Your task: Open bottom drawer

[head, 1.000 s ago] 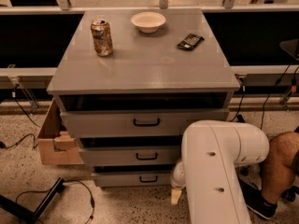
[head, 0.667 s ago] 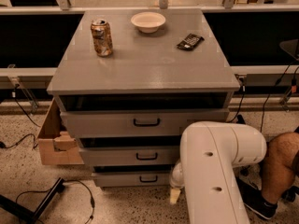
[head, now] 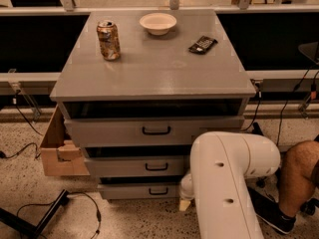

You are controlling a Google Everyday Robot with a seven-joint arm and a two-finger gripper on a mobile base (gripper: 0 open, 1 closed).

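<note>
The grey cabinet (head: 154, 73) has three drawers. The bottom drawer (head: 137, 190) has the narrowest front and a small black bar handle (head: 158, 191); it sits near the floor, pulled out only slightly. My white arm (head: 224, 183) fills the lower right. The gripper (head: 185, 203) is mostly hidden behind the arm; a pale tip shows just right of the bottom drawer's front, low near the floor, to the right of the handle.
On the cabinet top stand a soda can (head: 108, 40), a white bowl (head: 158, 23) and a dark packet (head: 203, 44). A cardboard box (head: 57, 153) sits left of the cabinet. Cables (head: 75, 208) lie on the floor. A person's leg (head: 299, 178) is at right.
The gripper tip has shifted very slightly lower by the bottom drawer's right end. The drawers have not visibly moved.
</note>
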